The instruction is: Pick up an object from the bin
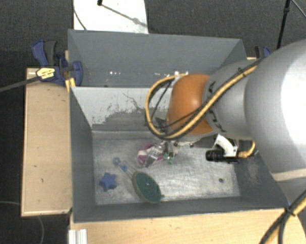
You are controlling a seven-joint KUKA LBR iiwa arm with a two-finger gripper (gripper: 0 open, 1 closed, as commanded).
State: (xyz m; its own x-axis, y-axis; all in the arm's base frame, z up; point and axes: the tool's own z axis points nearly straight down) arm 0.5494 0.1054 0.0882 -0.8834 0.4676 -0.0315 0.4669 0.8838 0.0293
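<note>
I am seeing the gripper (162, 152) low in the bin (209, 182), just beside a small purple thing (144, 155) near the middle. I am not able to tell if it is open or gripping. Nothing is looking lifted yet

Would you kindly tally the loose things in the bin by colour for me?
Blue: 2, the blue star-shaped piece and the small blue rounded piece.
Dark green: 1, the dark green oval disc.
Pink-purple: 1, the small pink-purple piece mid-bin.
Total: 4 that I can tell apart.
</note>
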